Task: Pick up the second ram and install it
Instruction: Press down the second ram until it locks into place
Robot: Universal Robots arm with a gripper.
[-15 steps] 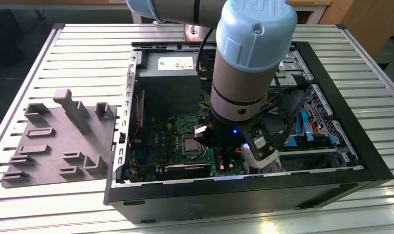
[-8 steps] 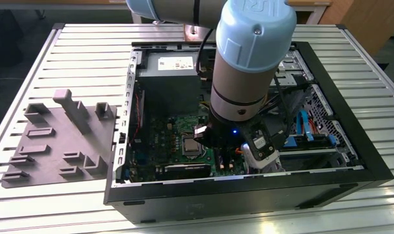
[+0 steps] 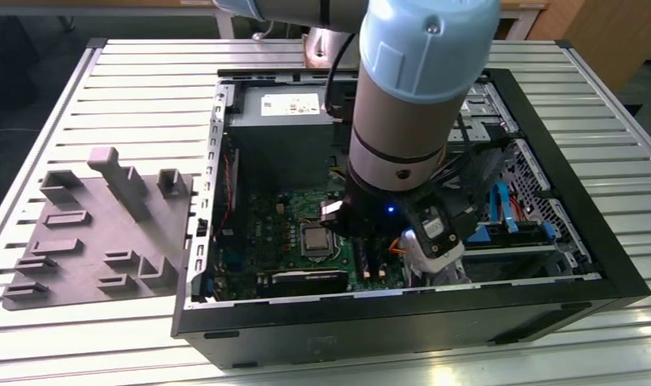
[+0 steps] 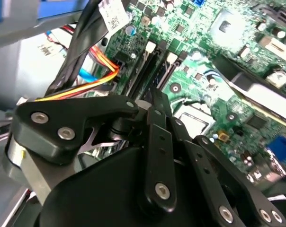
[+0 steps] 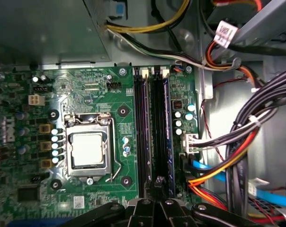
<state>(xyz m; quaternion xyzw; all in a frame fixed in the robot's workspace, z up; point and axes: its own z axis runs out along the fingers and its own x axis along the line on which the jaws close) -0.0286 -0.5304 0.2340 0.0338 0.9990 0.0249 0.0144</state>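
Setting: a robotics lab or test workshop, by the look of it. I stand over a surface (image 3: pixel 142 72) built of ribbed aluminium profile slats, the kind used for mounting rigs. On it sits an open desktop computer case (image 3: pixel 583 241) with its side panel off, the green motherboard (image 5: pixel 100 94), processor socket (image 5: pixel 87 150) and bundled power cables (image 5: pixel 237 146) exposed. Beside the case, toward the exterior view's left, lies a grey fixture plate (image 3: pixel 89 241) with upright blocks, a purpose-made holder for parts. Beyond the surface, at the far edge of the exterior view, wooden furniture (image 3: pixel 610 32) and a dark floor (image 3: pixel 25 56). My own arm (image 3: pixel 417 88) is an industrial type, blue-capped joints.
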